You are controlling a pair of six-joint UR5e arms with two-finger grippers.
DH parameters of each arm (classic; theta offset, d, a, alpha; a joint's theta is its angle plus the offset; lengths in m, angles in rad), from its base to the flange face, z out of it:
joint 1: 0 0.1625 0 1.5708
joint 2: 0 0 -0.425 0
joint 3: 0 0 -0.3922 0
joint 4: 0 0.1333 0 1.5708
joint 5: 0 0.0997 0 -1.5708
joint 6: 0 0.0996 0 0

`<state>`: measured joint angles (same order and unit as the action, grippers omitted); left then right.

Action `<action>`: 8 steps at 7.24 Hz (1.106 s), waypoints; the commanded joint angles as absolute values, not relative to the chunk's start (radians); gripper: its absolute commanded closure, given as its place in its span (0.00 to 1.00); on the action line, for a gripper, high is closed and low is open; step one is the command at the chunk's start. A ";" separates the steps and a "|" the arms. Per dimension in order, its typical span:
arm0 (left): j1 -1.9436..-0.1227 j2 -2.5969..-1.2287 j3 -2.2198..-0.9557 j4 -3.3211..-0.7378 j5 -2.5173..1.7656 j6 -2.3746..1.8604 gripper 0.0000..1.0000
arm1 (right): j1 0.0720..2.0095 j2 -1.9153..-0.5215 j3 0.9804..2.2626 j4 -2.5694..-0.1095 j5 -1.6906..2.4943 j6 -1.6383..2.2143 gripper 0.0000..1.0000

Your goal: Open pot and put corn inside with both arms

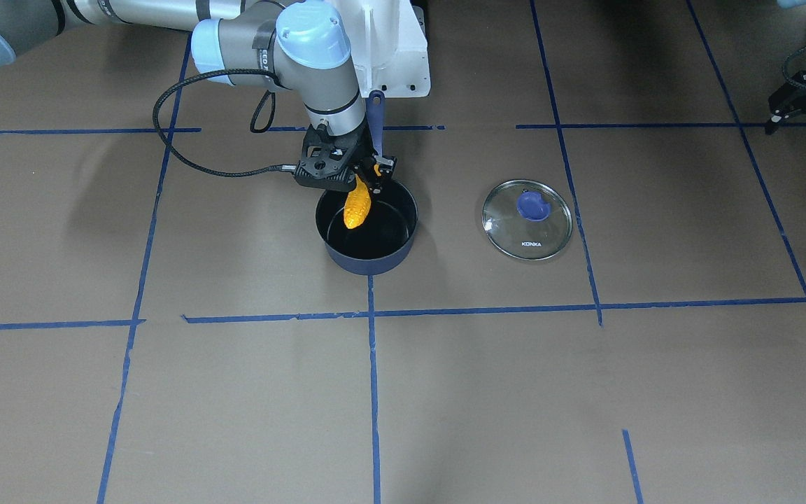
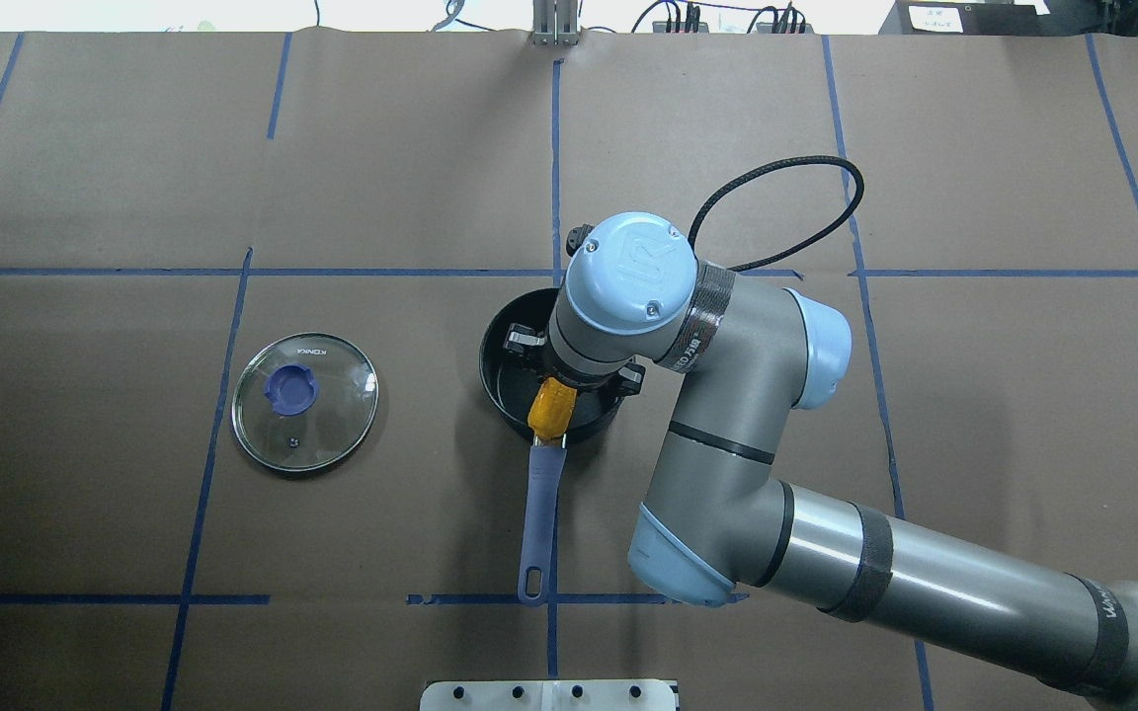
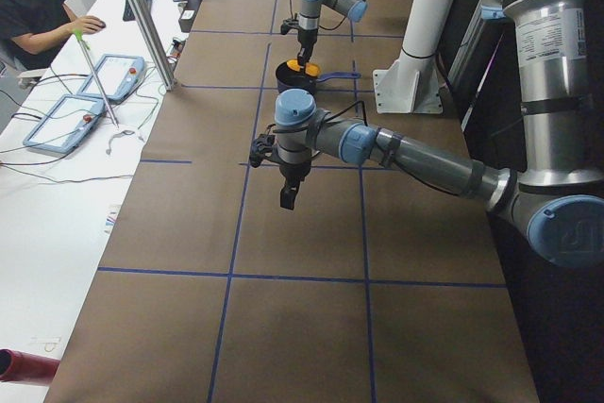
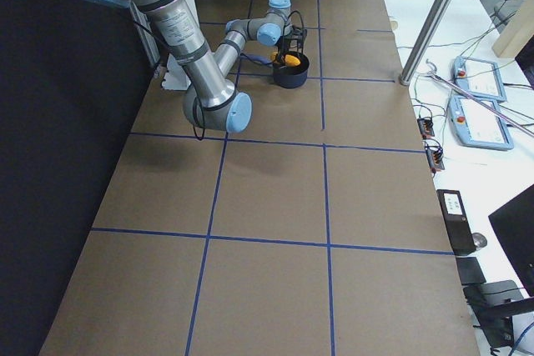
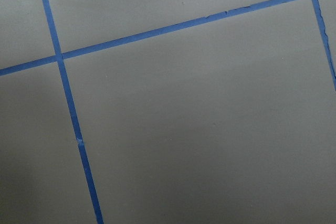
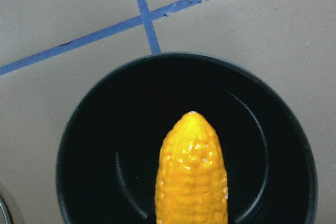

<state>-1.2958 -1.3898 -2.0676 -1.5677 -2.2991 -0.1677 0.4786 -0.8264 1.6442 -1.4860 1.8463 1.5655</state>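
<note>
The pot (image 1: 368,260) stands open near the table's middle, with its handle (image 2: 539,513) pointing toward the robot. My right gripper (image 1: 368,183) is opening on the thick end of the corn (image 1: 357,204) and lets it go tilted, tip down, over the pot's black inside. The right wrist view shows the corn (image 6: 193,171) above the pot's rim (image 6: 68,145). The glass lid (image 1: 527,219) lies flat on the table on the robot's left side of the pot, knob up. My left gripper (image 1: 802,133) hangs over bare table beyond the lid, its fingers spread and empty.
The table is covered in brown paper with blue tape lines (image 1: 372,364). The white base mount (image 1: 396,49) stands just behind the pot handle. An operator (image 3: 38,7) and control pendants (image 3: 113,77) are at a side bench off the table.
</note>
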 commanded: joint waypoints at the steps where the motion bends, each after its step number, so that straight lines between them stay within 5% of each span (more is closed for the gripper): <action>1: -1.296 -1.388 -2.065 -1.569 -2.298 -0.164 0.00 | 0.504 -0.837 1.663 -1.485 1.859 1.559 0.00; 5: -1.368 -1.345 -2.045 -1.565 -2.298 -0.006 0.00 | 0.803 -1.315 2.044 -1.494 2.127 1.301 0.00; 8: -1.399 -1.344 -2.046 -1.511 -2.301 0.015 0.00 | 1.163 -1.686 2.063 -1.491 2.330 0.587 0.00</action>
